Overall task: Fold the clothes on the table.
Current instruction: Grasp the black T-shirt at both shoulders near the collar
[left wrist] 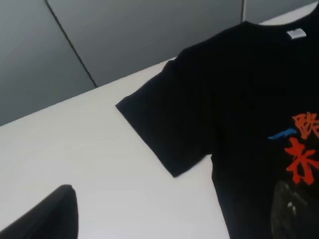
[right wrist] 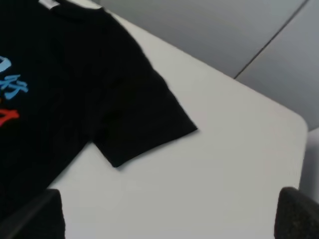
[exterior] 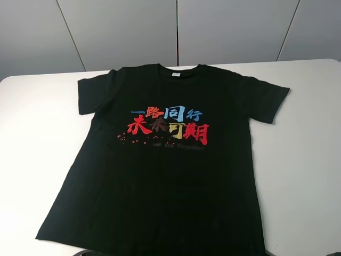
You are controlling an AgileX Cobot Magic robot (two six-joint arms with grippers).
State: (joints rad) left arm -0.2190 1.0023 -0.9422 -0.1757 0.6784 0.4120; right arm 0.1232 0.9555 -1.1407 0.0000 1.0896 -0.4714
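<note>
– White table [exterior: 303,160] before grey wall panels [exterior: 117,32]: how is the shirt [exterior: 160,186] laid?
– Flat, centred, collar farthest, hem nearest; "一路同行 未来可期" is printed chest-high. Left gripper [left wrist: 169,224] and right gripper [right wrist: 167,219] are spread wide.

I see the black T-shirt [exterior: 160,181] spread flat, front up, on the white surface [exterior: 303,160]. Its collar points toward the grey wall panels [exterior: 122,32] beyond it, and both short sleeves lie out to the sides. Red, blue and yellow characters [exterior: 168,125] cross the shirt's chest. Its hem runs off the near edge of my view.
</note>
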